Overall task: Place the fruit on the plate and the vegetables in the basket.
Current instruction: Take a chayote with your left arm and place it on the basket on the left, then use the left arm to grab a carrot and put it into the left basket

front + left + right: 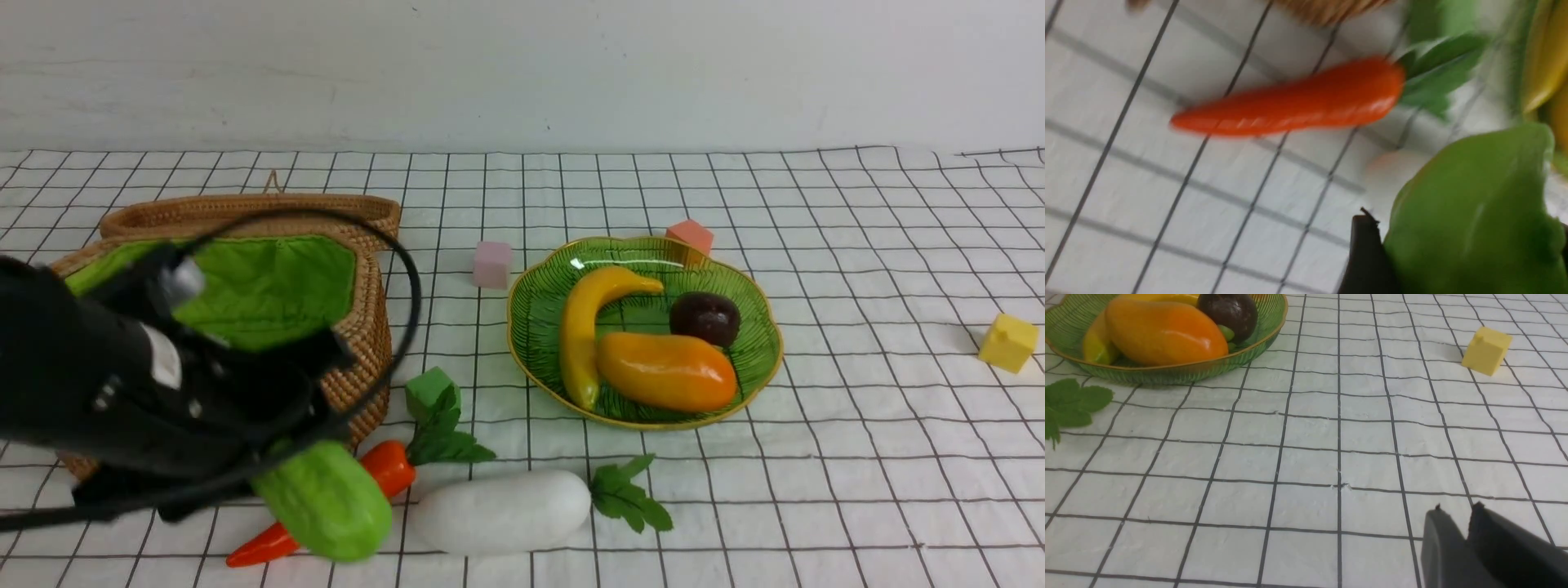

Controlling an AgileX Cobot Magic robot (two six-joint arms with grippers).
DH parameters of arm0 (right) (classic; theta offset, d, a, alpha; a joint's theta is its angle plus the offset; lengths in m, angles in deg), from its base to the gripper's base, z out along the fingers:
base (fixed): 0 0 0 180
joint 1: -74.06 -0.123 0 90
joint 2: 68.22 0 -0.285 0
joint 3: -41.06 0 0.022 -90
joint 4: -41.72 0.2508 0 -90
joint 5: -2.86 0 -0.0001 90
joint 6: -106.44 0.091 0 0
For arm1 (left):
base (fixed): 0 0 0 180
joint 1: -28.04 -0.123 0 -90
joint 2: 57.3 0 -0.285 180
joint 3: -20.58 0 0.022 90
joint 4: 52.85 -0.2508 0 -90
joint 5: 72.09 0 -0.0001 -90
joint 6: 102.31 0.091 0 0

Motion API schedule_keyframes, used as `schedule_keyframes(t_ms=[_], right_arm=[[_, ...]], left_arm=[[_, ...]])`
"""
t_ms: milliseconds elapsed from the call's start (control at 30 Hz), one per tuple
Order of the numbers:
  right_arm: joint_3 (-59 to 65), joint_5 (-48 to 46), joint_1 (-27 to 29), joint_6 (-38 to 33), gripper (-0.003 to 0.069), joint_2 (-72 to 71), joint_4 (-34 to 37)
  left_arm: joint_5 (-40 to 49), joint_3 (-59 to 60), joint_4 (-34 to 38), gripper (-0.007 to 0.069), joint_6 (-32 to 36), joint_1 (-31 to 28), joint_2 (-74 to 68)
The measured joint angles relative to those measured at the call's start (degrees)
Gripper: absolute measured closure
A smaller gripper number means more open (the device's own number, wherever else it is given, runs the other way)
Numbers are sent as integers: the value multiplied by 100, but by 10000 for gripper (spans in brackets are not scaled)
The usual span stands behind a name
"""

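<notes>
Left gripper (1461, 261) is clamped on the green pod (326, 500). I read it as lifted over the carrot (390, 467), near the front edge of the table (857, 490), left side. Right gripper (1455, 510): jaws nearly together, nothing in them, low over bare table nearer the front edge than the plate (539, 318).

Fruit looks done: banana (581, 327), mango (665, 371) and dark round fruit (704, 318), all 3 on the plate mid-table.

Vegetables: 0 of 3 in the basket (367, 327) by the left edge, as far as I can see; my arm hides part of it. Carrot and radish (502, 510) lie along the front edge.
</notes>
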Motion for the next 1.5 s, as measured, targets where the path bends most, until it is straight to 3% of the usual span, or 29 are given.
schedule_keyframes(t_ms=[133,200,333,733,867,900,1000,1133,1233,1267,1333,1367,1400,1500], right_arm=[[0,0,0,0,536,0,0],[0,0,0,0,536,0,0],[0,0,0,0,532,0,0],[0,0,0,5,516,0,0],[0,0,0,5,510,0,0],[0,0,0,5,508,0,0],[0,0,0,5,505,0,0],[0,0,0,5,500,0,0],[0,0,0,5,494,0,0],[0,0,0,5,494,0,0],[0,0,0,16,492,0,0],[0,0,0,21,491,0,0],[0,0,0,21,487,0,0],[0,0,0,21,482,0,0]], left_arm=[[38,-795,-457,167,-449,-545,163],[-37,-1268,-686,167,-758,-1301,-58],[-158,-1669,-707,167,-855,-2046,-730],[148,-2313,-497,167,-1217,-2266,-2626],[229,-2497,-471,125,-1125,-2266,-2717],[322,-2596,-471,70,-919,-2266,-2717],[626,-2825,-466,-2,-459,-2266,-2717],[1224,-3286,-466,-34,273,-2266,-2717],[2273,-3887,-363,-6,1990,-2203,-2708],[2329,-3912,-355,-6,1990,-2190,-2703],[2735,-4028,-163,37,3349,-1955,-2585],[2750,-4028,-143,45,3440,-1926,-2568],[2822,-3953,65,76,4185,-1596,-2400],[2845,-3485,241,134,5249,-817,-2101]])
